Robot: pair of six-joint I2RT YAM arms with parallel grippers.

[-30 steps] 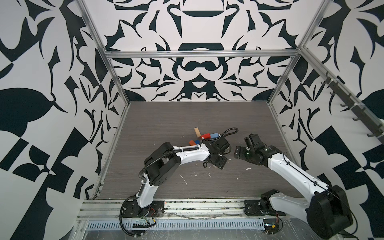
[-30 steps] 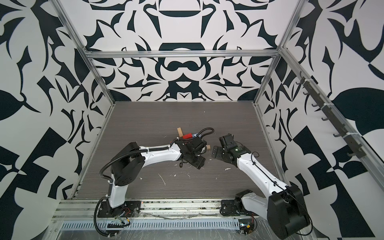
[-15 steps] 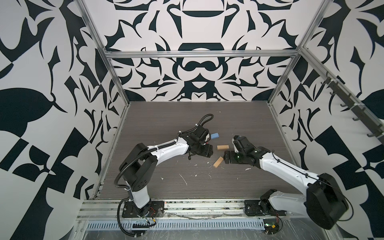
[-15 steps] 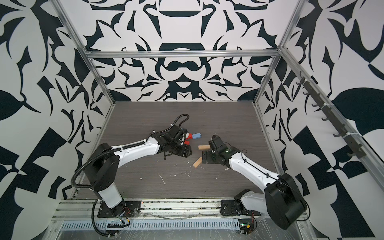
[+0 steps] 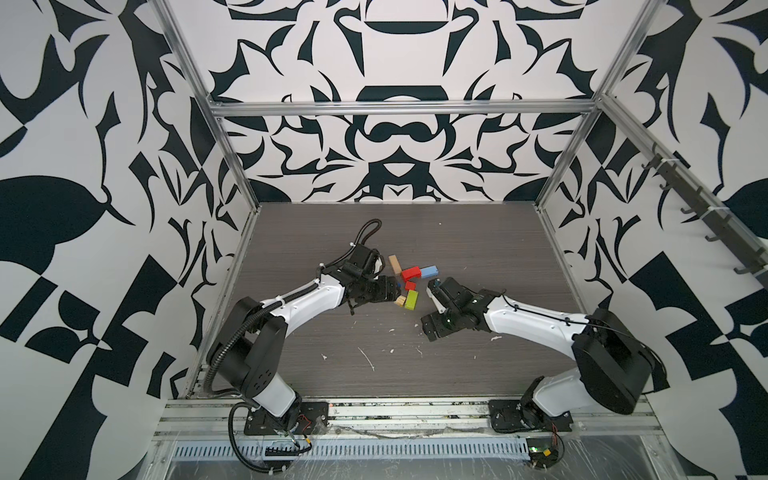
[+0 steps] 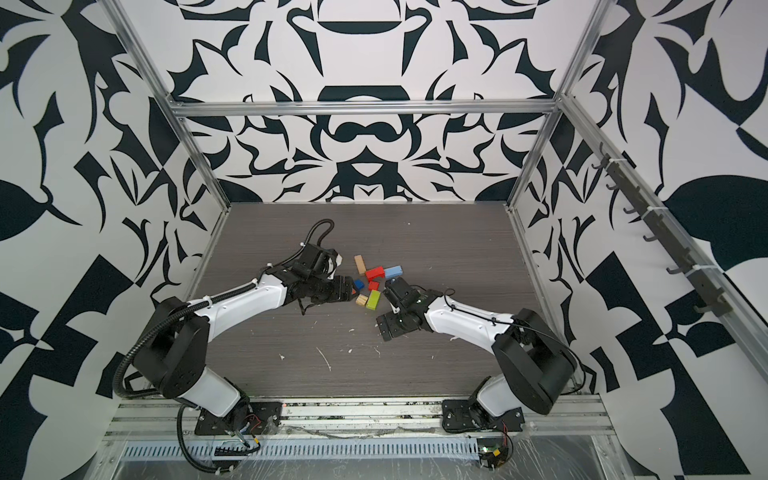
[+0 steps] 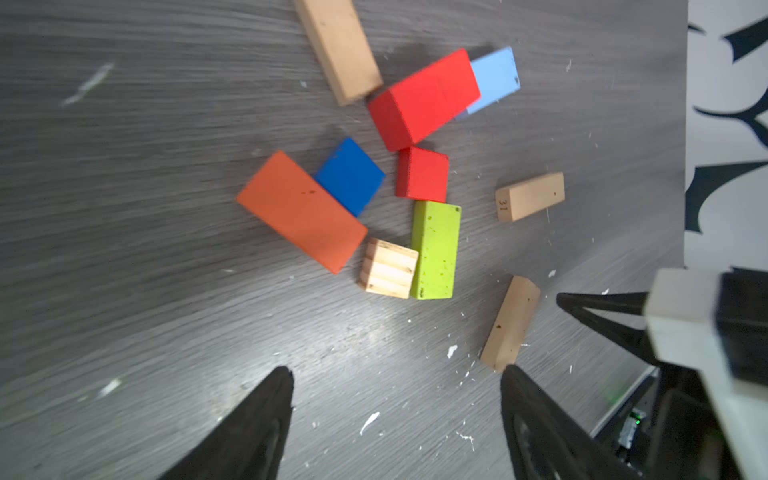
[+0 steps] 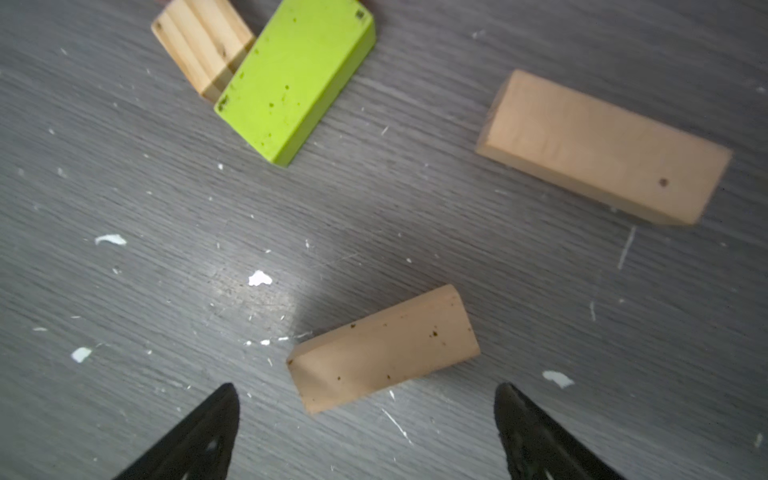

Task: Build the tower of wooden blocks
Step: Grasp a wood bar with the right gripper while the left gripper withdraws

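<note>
The wood blocks lie loose on the table, not as a tower. In the left wrist view I see an orange bar (image 7: 301, 211), a dark blue cube (image 7: 350, 176), a red cube (image 7: 422, 174), a red bar (image 7: 424, 99) against a light blue block (image 7: 494, 77), a lime green bar (image 7: 435, 249) and a tan cube (image 7: 388, 268). Tan bars (image 7: 338, 50) lie around them. My left gripper (image 7: 395, 382) is open and empty, just left of the pile (image 5: 409, 286). My right gripper (image 8: 365, 399) is open over a tan bar (image 8: 382, 349), with nothing between its fingers.
The dark wood-grain table (image 5: 374, 232) carries white flecks and scraps. Patterned walls with metal frame posts (image 5: 232, 166) close in three sides. A second tan bar (image 8: 602, 147) lies beyond the right gripper. The right gripper (image 7: 681, 332) shows in the left wrist view, close to the left one.
The left jaws have opened wider, and the left gripper has drawn back to the pile's left side. The right gripper has moved left over the two tan bars.
</note>
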